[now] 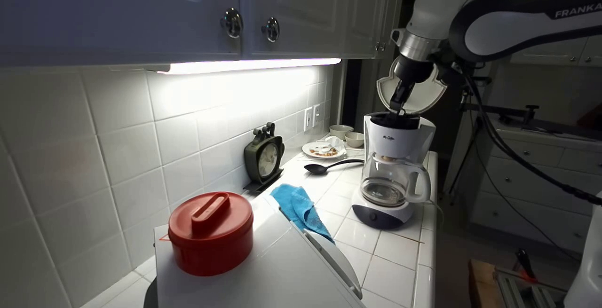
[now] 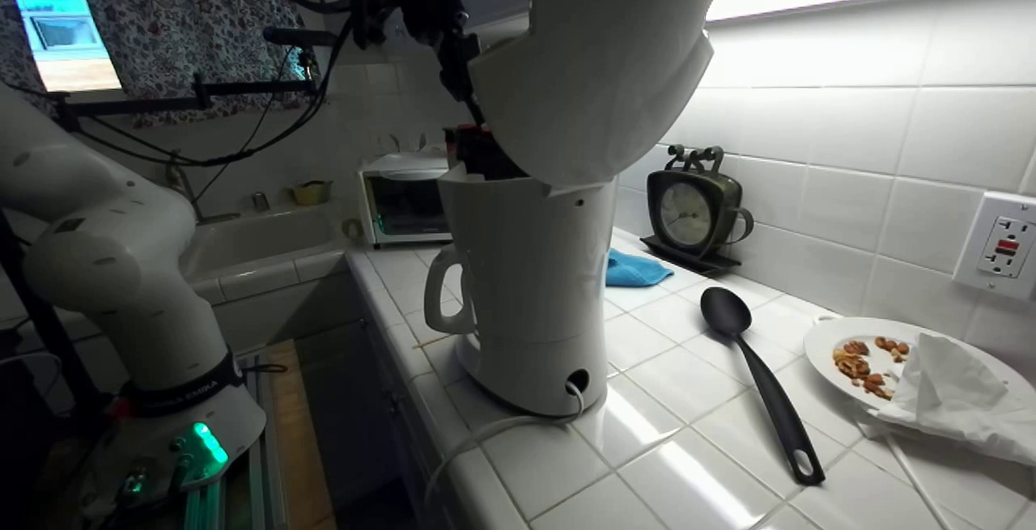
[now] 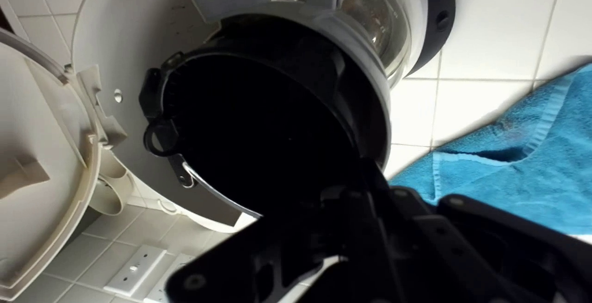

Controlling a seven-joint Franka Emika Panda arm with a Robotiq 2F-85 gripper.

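hanging over a black basket (image 3: 259, 122) in a white coffee maker (image 1: 395, 139)
the claw (image 1: 396, 108) is drawn together at the basket's edge; too dark to tell whether it pinches it. the lid (image 2: 599, 77) stands raised. in an exterior view, a blue towel (image 1: 299, 207) lies left of the coffee maker on the counter (image 1: 395, 256), a black spoon (image 1: 317, 169) farther away.

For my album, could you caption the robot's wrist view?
A dark gripper at the rim of a black basket in an open white coffee maker, a blue cloth nearby.
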